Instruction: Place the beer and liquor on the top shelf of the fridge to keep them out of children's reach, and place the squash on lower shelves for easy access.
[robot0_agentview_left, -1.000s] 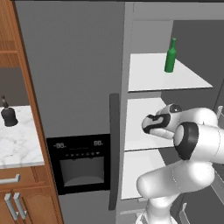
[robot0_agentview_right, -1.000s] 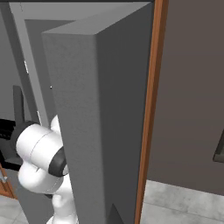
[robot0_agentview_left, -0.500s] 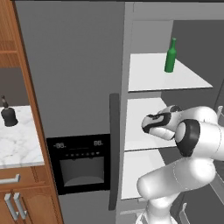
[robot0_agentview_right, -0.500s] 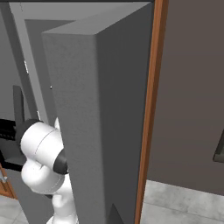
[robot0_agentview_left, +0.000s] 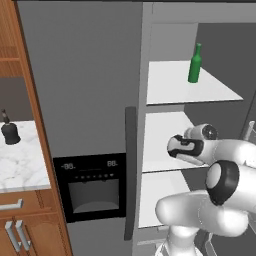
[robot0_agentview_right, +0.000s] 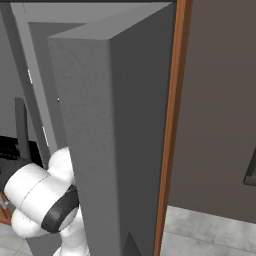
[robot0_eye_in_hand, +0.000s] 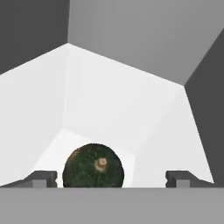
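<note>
Apparently the squash (robot0_eye_in_hand: 93, 166) step was in hand: the round, very dark green vegetable, pale stem scar facing the camera, was seen on a white lower shelf (robot0_agentview_left: 161, 145) of the fridge (robot0_agentview_left: 90, 100), between the jaws, which were spread wide and released. The beer (robot0_agentview_left: 195, 63) was seen upright on the top shelf (robot0_agentview_left: 170, 85). The liquor (robot0_agentview_left: 9, 131), left on the counter (robot0_agentview_left: 20, 165), would likely be fetched next.

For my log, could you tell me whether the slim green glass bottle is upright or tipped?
Upright: the slim green glass bottle stands on its base with its neck pointing up, on the uppermost white shelf.
</note>
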